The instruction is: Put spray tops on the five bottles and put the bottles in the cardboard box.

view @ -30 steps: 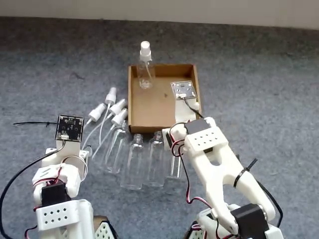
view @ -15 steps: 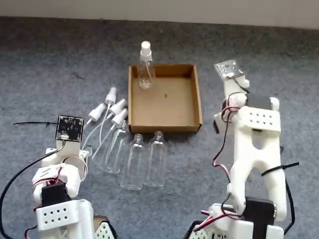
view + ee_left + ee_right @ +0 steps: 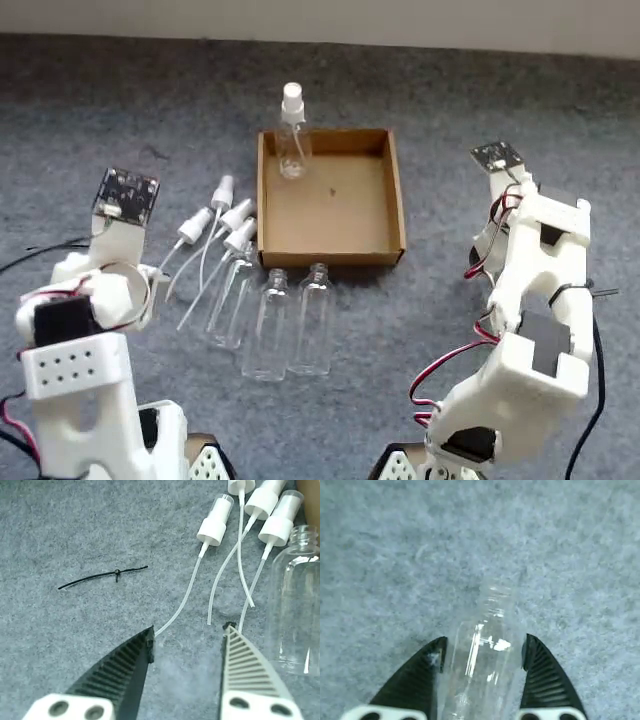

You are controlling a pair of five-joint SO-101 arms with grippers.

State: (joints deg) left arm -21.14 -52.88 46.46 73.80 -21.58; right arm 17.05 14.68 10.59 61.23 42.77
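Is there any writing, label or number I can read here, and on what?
None can be read.
The cardboard box, the spray tops and the bottles, also the bottle in the right gripper, bear no label.
Any print on the circuit boards is too small to tell.

The clear bottle [image 3: 480, 675] clamped between the fingers of the right end effector [image 3: 485, 639] runs off the right wrist view's edge, so its base is cut away. In the left wrist view, the edge slices a second bottle [image 3: 295, 595] and the caps of two spray tops [image 3: 265, 502]. The cardboard box [image 3: 311, 484] shows there as a mere corner.
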